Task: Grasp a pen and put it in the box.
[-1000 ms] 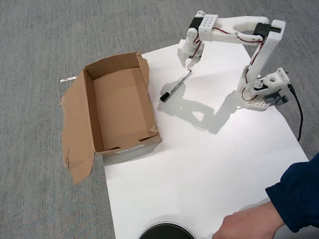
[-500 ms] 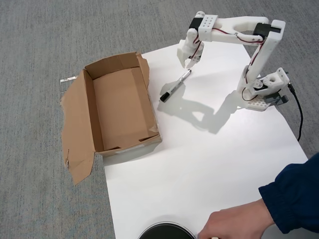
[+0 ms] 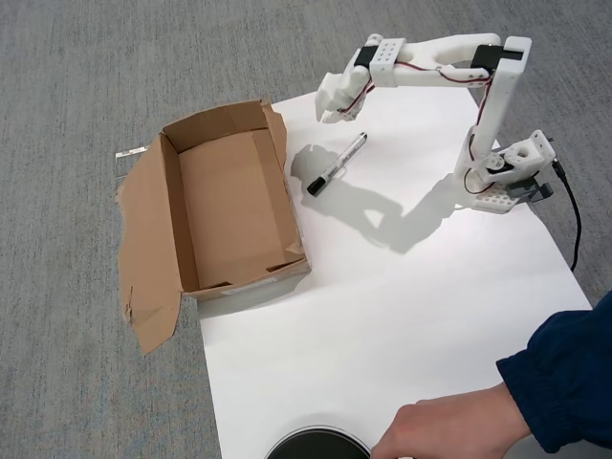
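Overhead, 1 arm and 1 pen (image 3: 337,164) on a white sheet (image 3: 402,316). The gripper (image 3: 332,115) has swung left of its place half a second ago, from just above the pen's upper end to a spot up and left of it, nearer the box (image 3: 153,239). It carries nothing; whether the jaws are wide or narrow cannot be told. The pen has not moved: it lies slanted on the sheet, cap toward the box, just right of the box's near wall. No grasp is made, so pickup remains the step in hand. A person's hand (image 3: 449,430) rests at the lower edge.
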You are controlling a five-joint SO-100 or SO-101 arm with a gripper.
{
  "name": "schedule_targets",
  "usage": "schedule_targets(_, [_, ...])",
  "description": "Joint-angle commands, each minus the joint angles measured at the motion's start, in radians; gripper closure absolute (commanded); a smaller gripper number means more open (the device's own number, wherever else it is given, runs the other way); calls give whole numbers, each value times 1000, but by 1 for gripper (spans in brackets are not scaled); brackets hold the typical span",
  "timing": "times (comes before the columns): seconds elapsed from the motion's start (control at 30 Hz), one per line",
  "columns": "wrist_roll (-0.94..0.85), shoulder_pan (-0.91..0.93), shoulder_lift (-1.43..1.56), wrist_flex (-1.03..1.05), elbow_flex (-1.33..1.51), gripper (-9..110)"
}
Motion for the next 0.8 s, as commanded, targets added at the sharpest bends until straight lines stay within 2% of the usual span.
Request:
schedule_targets(0.0, [4,-5,21,-5,-22,101])
schedule_targets(0.77, [-2,-27,207,3,88,101])
